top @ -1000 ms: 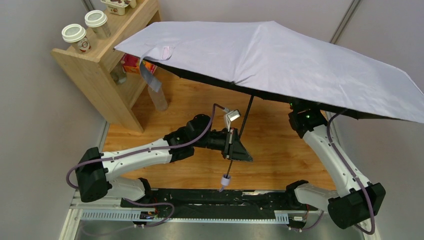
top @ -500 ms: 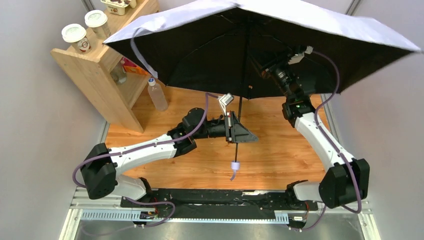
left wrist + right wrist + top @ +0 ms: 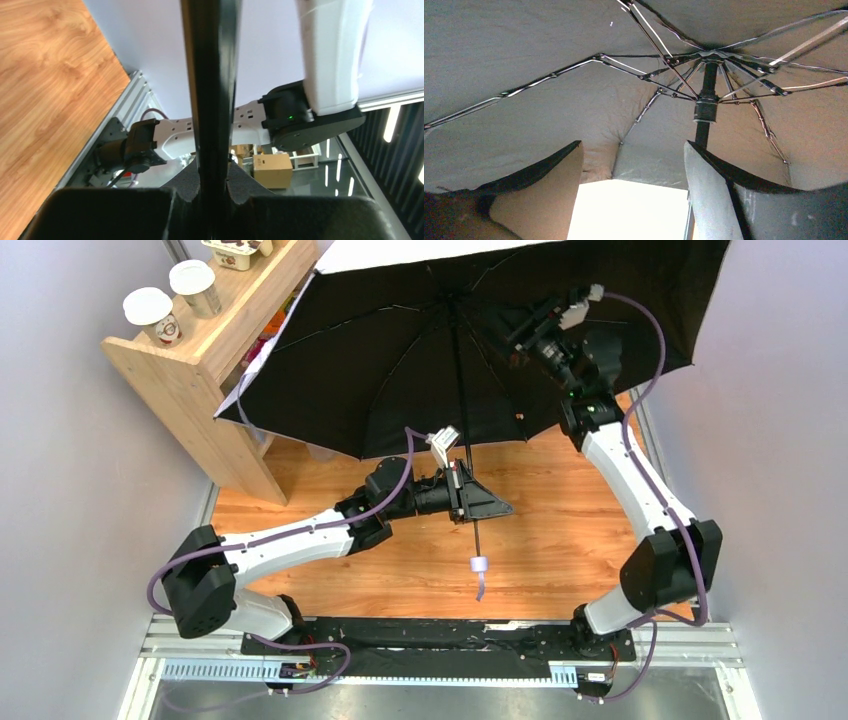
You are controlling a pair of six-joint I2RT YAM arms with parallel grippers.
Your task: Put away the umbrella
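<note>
Two arms in view, both at the umbrella (image 3: 400, 350).

Umbrella: fully open and held in the air above the far half of the table (image 3: 560, 540). It is tilted so that the black underside of the canopy faces the top camera. Only a strip of the pale outer fabric shows along the upper and left edges. The shaft (image 3: 470, 475) runs down from the hub toward the near edge. The small grey handle (image 3: 479, 564) is at its low end, clear of the table, with the strap (image 3: 480, 587) dangling below it.

Left pincer (image 3: 466, 495): closed tight on the shaft partway down, above the handle. In the left wrist view the dark shaft (image 3: 210, 90) runs straight up from between the two fingers, with both pads pressed against it.

Right pincer (image 3: 522, 338): raised high under the canopy, to the right of the shaft. In the right wrist view its fingers (image 3: 549, 175) stand wide apart with nothing between them. Past them the ribs (image 3: 549, 77) fan out from the runner (image 3: 705, 110). No contact with the shaft or fabric can be seen.

Surroundings: a wooden shelf (image 3: 190, 370) stands at the far left. Two lidded cups (image 3: 148, 308) sit on its top. In the top view the canopy's left edge overlaps the shelf's right side.
</note>
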